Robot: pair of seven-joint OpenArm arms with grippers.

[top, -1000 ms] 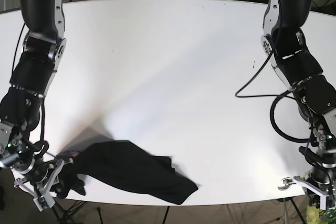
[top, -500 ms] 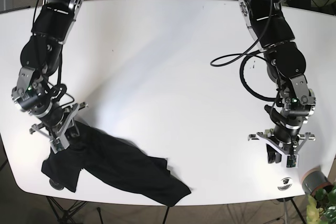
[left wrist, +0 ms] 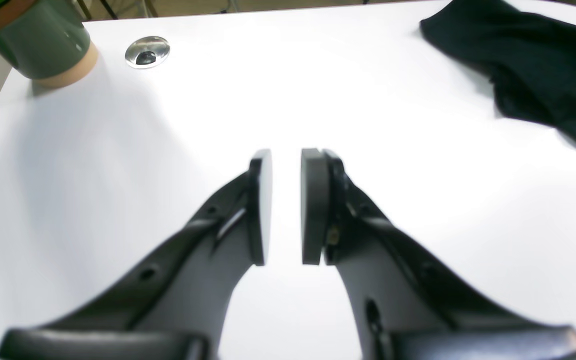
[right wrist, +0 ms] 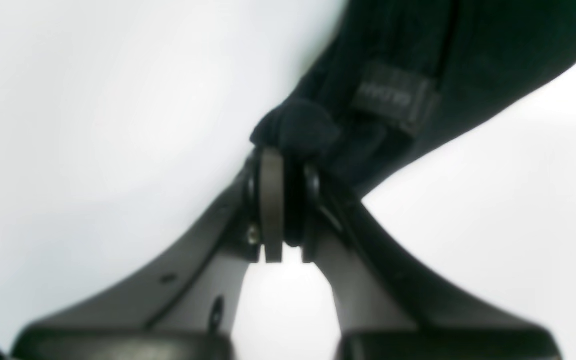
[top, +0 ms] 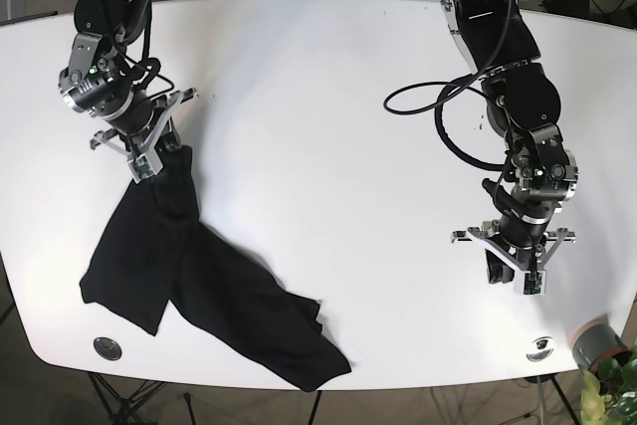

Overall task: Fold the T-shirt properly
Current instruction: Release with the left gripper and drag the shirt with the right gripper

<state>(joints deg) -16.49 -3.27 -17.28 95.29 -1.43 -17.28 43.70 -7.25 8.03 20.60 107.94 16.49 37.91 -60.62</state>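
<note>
The black T-shirt (top: 199,276) lies crumpled along the near left of the white table (top: 318,97). One end of it is drawn up toward the far left. My right gripper (top: 149,158) is shut on that upper end. The right wrist view shows its jaws (right wrist: 288,165) pinching a bunch of black cloth (right wrist: 418,65) with a grey label beside it. My left gripper (top: 508,274) hovers over bare table at the near right, far from the shirt. In the left wrist view (left wrist: 286,160) its jaws stand nearly together with nothing between them. The shirt's tail (left wrist: 533,75) shows at the top right of that view.
A green pot (top: 595,343) stands at the table's near right corner and also shows in the left wrist view (left wrist: 38,45). A metal grommet (left wrist: 147,51) sits next to it. A second grommet (top: 106,347) is near the front left edge. A black cable (top: 438,116) hangs off the left arm.
My right gripper has pulled the shirt's end away from the front left edge toward the far left, stretching the cloth out. My left gripper has shifted slightly inward.
</note>
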